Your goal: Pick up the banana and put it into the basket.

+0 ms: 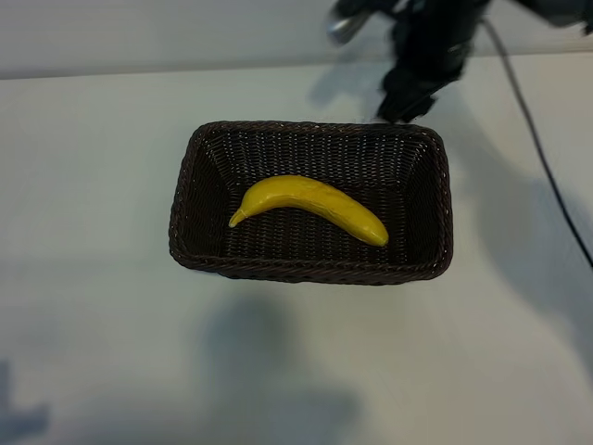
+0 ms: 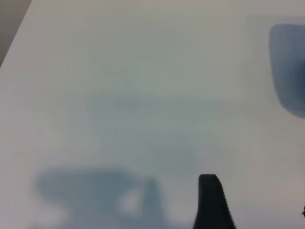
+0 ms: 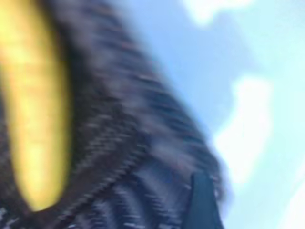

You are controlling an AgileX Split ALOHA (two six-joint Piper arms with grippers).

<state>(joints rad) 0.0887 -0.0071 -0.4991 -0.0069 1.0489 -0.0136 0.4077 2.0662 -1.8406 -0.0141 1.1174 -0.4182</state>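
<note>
The banana [image 1: 310, 208] lay inside the basket [image 1: 185, 185] on the white table [image 1: 83, 306], while the right gripper [image 1: 408, 102] hung above the basket's far edge, open and holding nothing.

Right arm [image 1: 422, 56] cropped; basket [image 3: 143, 157] blurred

light: bright, even, overhead; white table [image 1: 93, 185] slightly bluish
shadows: soft grey blobs on table below basket [image 1: 310, 202] and beside right gripper [image 1: 408, 97]
glare: faint sheen on banana [image 1: 310, 206]
blur: right wrist view heavily smeared; arm fuzzy in ext view
focus: left wrist view soft, fingertip [image 2: 212, 202] dark, hazy
</note>
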